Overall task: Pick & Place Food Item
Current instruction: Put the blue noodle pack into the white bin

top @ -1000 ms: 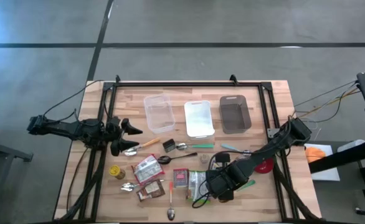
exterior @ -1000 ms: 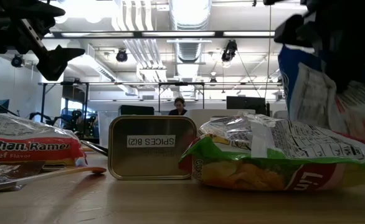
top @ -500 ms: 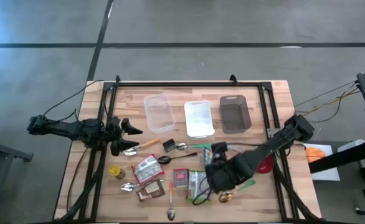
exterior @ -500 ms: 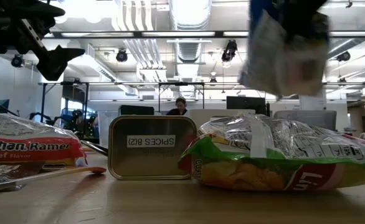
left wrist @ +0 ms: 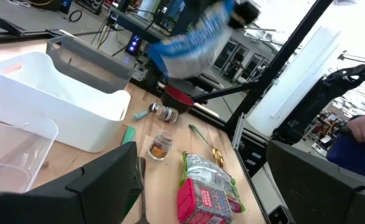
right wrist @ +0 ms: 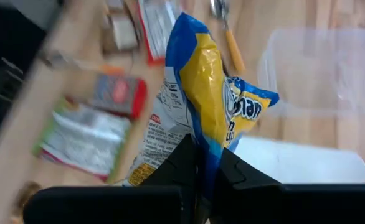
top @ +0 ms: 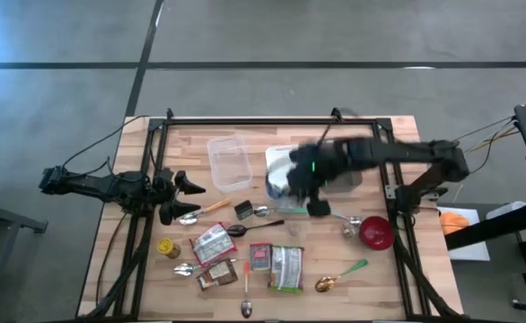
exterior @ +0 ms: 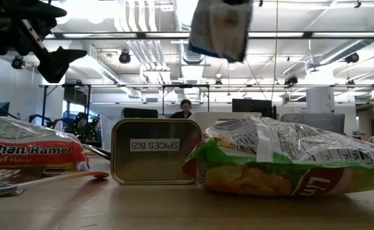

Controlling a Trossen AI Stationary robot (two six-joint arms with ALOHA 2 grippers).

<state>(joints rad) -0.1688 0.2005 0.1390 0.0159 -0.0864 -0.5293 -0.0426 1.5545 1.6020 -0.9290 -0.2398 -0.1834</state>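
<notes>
My right gripper [top: 297, 178] is shut on a blue-and-yellow snack bag [right wrist: 207, 102] and carries it high over the white bin [top: 287, 158] at the table's far middle. The same bag [exterior: 219, 27] shows at the top of the low view, well above the table. A clear bin [top: 229, 161] stands to the left of the white bin, and a grey bin [top: 342, 172] to its right is partly covered by my right arm. My left gripper [top: 184, 192] waits open at the table's left edge with nothing between its fingers. My right gripper pinches one narrow end of the snack bag [right wrist: 202, 158] between its two fingers [right wrist: 181, 163]. The fingers slant downward from the table's right side. The bag reaches out beyond the fingertips, crumpled and lifted clear of the table and the bins.
A green chip bag [top: 287, 267], ramen packs [top: 213, 242], a spice tin [top: 243, 210], a red bowl [top: 376, 231] and several spoons lie across the near half of the table. A person sits in the room behind the table [exterior: 184, 108].
My right gripper has risen from the table's near right part and swung toward the far edge, tipping and rolling as it went. It has stayed shut on the snack bag, which has gone from low beside the green chip bag to high over the white bin.
</notes>
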